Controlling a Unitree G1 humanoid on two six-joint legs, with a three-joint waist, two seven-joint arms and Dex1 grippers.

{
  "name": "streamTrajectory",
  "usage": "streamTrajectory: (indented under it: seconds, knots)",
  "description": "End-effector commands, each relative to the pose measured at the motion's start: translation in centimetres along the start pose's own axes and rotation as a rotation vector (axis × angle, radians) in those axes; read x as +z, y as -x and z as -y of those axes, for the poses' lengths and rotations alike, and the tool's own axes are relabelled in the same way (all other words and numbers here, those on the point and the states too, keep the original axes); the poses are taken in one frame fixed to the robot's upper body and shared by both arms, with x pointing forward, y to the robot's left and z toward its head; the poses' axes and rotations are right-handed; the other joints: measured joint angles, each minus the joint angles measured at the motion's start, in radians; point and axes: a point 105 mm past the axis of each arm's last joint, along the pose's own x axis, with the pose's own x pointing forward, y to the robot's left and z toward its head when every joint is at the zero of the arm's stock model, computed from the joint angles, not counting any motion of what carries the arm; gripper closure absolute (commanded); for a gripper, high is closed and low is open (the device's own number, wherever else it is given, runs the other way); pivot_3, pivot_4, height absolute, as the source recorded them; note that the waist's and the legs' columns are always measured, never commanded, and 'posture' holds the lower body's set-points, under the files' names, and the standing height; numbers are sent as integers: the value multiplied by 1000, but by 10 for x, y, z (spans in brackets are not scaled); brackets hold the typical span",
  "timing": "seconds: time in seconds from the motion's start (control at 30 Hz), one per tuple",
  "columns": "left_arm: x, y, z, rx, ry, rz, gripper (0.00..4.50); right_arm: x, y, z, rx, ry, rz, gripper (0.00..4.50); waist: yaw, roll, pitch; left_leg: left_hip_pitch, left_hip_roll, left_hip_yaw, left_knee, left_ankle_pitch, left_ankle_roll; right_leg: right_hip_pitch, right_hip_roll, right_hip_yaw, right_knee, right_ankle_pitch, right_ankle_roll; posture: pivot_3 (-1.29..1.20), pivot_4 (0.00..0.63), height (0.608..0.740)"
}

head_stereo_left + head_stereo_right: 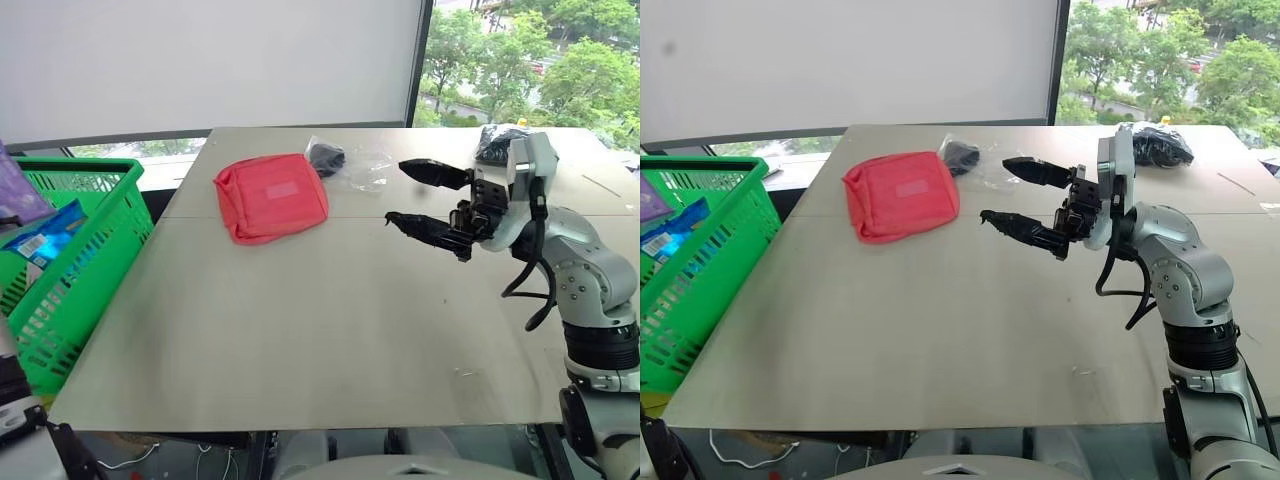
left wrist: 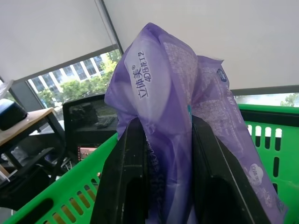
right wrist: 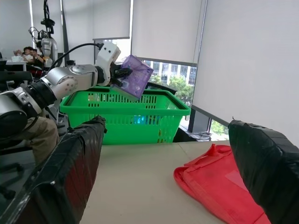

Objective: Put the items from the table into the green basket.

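Right pincer [image 1: 420,195] open; left pincer [image 3: 122,74] grips one purple pack [image 3: 135,77] over green basket [image 3: 159,109]; one red pouch [image 1: 272,195].

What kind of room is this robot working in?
Probably an office or lab, several floors up. Roller blinds cover tall windows that look out on treetops, other desks stand nearby, and the work happens on a plain table beside a green basket.

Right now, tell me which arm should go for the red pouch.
Right, probably. The right gripper hangs open over the table, close to the red pouch. The left gripper is shut on the purple pack above the green basket, so it is occupied.
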Motion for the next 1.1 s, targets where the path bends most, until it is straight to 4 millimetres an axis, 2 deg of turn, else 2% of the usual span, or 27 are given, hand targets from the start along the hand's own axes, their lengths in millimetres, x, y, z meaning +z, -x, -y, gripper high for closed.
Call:
streamTrajectory:
  seconds: [0.03, 0.1, 0.13, 0.17, 0.27, 0.3, 0.4, 0.47, 0.53, 0.57, 0.6, 0.63, 0.7, 0.8, 0.87, 0.93, 1.1]
  knots:
    - [22, 0, -13, 8, -44, 83, 3486, 11, -2, -2, 11, 35, 30, 0, 0, 0, 0, 0, 0, 0, 0, 0, 0, 0, 0, 0, 0, 0, 0, -21, 0, 740]
    - [22, 0, -12, 3, -41, 84, 2373, 11, -2, -2, 11, 36, 28, 0, -1, 0, 0, 0, 0, 0, 0, 0, 0, 0, 0, 0, 0, 0, 0, -19, 0, 740]
    - [22, 0, -12, 3, -39, 87, 2247, 12, -1, -1, 11, 36, 28, 0, -1, 0, 0, 0, 0, 0, 0, 0, 0, 0, 0, 0, 0, 0, 0, -19, 0, 740]
    - [22, -1, -12, 5, -39, 90, 1676, 12, -1, -1, 11, 36, 27, 0, -1, 0, 0, 0, 0, 0, 0, 0, 0, 0, 0, 0, 0, 0, 0, -19, 0, 740]
    - [24, -2, -14, 24, -33, 106, 366, 12, -1, -1, 10, 38, 25, 0, -1, 0, 0, 0, 0, 0, 0, 0, 0, 0, 0, 0, 0, 0, 0, -18, 0, 740]
    - [24, -1, -14, 24, -28, 111, 110, 12, 0, 0, 7, 38, 24, 0, -1, 0, 0, 0, 0, 0, 0, 0, 0, 0, 0, 0, 0, 0, 0, -15, 0, 740]
    - [30, 1, 1, -60, 67, 169, 110, 9, 6, 1, -13, 29, 11, 0, 0, 0, 0, 0, 0, 0, 0, 0, 0, 0, 0, 0, 0, 0, 0, -13, 0, 740]
    - [34, 10, 34, -248, 154, 209, 110, -2, 17, 3, -52, 18, -34, 0, 4, -1, -1, 0, 0, 0, 0, 0, 0, 0, -1, -1, 0, 0, 0, -10, 0, 740]
    - [36, 31, 74, -475, 227, 242, 110, -19, 31, 7, -100, 22, -102, 0, 9, -2, -3, 0, -1, 0, 0, 0, 0, 0, -2, -1, 0, 0, 0, -14, 0, 740]
    - [35, 49, 97, -613, 247, 253, 110, -30, 39, 9, -131, 27, -144, 0, 9, -2, -4, 0, -1, 0, 0, 0, -1, 1, -3, -1, 0, 0, 0, -16, 0, 740]
    - [30, 76, 124, -777, 245, 246, 110, -44, 49, 13, -184, 44, -196, 0, 5, -2, -5, -1, -1, 0, 0, 0, -1, 1, -3, -1, -1, 0, 0, -22, 0, 740]
    - [16, 101, 147, -905, 328, 180, 110, -59, 60, 16, -235, 43, -243, 0, 3, -2, -5, 0, -1, 1, 0, 0, 0, 1, -3, 0, -1, 0, 0, -24, 0, 740]
    - [-10, 145, 182, -1089, 332, 69, 110, -82, 79, 17, -301, 54, -313, 0, -2, -1, -7, 0, -1, 2, 0, 0, 0, 1, -3, 0, -2, 0, 0, -39, 0, 740]
    - [-36, 177, 204, -1186, 299, -38, 110, -101, 97, 16, -348, 75, -382, 0, -10, 1, -6, 1, 0, 5, -1, -1, 1, 0, -2, 2, -1, 0, 0, -49, 0, 740]
    - [-67, 201, 223, -1248, 203, -136, 110, -115, 115, 13, -400, 79, -424, 0, -10, 4, -7, 2, 1, 5, -1, -2, 4, 0, 1, 2, 1, 0, 0, -49, 0, 740]
    - [-83, 220, 235, -1277, 224, -188, 110, -128, 133, 6, -449, 72, -463, 0, -7, 9, -9, 5, 2, 4, -1, -2, 3, 3, 3, 3, 1, 1, -1, -69, 0, 740]
    - [-91, 254, 245, -1350, 259, -213, 110, -140, 150, -5, -476, 42, -503, 0, -8, 12, -9, 14, 2, 7, -1, -2, 3, 12, 5, 6, 1, 1, -1, -83, 0, 740]
